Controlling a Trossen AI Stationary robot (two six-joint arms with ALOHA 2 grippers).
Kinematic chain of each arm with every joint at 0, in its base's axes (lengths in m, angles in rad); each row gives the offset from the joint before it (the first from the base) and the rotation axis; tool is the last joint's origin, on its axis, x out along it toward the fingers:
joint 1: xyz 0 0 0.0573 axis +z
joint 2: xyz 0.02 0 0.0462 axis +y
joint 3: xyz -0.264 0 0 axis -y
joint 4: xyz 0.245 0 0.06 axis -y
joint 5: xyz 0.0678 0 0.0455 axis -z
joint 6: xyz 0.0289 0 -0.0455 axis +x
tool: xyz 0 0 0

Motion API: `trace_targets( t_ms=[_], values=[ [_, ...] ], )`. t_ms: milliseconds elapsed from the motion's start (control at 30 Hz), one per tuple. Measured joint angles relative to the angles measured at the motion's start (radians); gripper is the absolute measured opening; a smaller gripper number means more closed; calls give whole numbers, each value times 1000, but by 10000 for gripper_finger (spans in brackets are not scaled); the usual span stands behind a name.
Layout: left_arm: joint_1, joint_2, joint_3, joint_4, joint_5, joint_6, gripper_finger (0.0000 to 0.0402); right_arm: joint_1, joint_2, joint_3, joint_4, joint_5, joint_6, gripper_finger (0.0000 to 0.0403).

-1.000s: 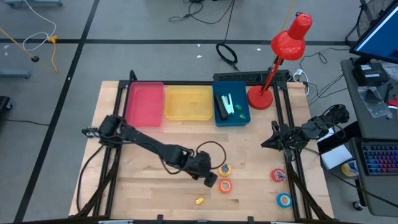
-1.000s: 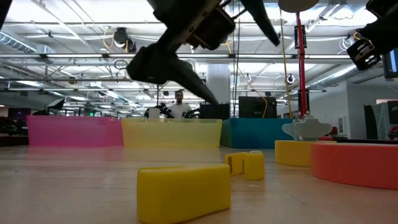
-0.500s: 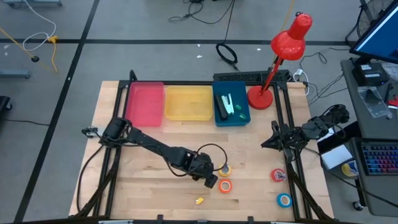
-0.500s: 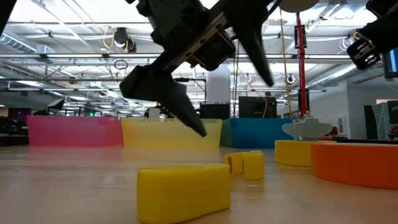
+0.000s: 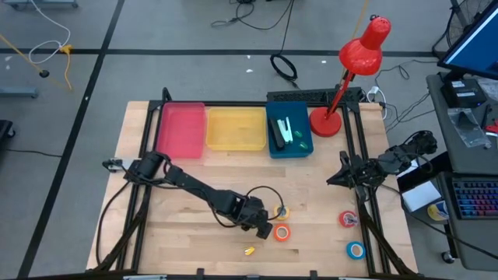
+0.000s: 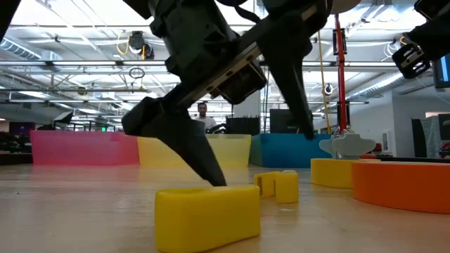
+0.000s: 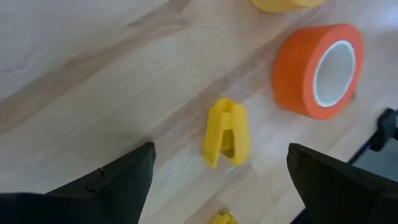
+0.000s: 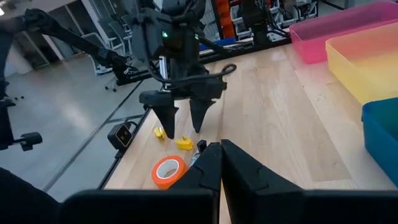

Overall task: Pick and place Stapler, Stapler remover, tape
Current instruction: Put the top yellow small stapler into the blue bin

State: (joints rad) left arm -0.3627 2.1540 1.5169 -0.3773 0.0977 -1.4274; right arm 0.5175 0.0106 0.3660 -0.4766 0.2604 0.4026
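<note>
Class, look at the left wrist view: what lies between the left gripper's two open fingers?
In the left wrist view, a small yellow staple remover lies on the bare wooden table between the left gripper's open fingers. The orange tape roll sits outside them.

A light wooden table (image 5: 187, 233) carries three bins — pink (image 5: 180, 129), yellow (image 5: 236, 128), blue (image 5: 289, 135) — four tape rolls, a red lamp (image 5: 327, 122) and small yellow pieces (image 5: 249, 251) just under the left gripper (image 5: 262, 227).

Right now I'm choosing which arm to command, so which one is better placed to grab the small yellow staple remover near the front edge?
Left. Its open tool hangs directly over the yellow staple remover, fingers on either side. The right tool waits shut, far off by the table's right side.
</note>
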Motion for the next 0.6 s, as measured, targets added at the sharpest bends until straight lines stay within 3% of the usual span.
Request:
trace_targets(
  t_ms=[400, 600],
  values=[
    [-6, 18, -1, 91, -13, 156, 363, 0, 0, 0, 3, -1, 10, 1],
    [-6, 18, -1, 96, -17, 142, 363, 0, 0, 0, 2, -2, 30, 2]
  ],
)
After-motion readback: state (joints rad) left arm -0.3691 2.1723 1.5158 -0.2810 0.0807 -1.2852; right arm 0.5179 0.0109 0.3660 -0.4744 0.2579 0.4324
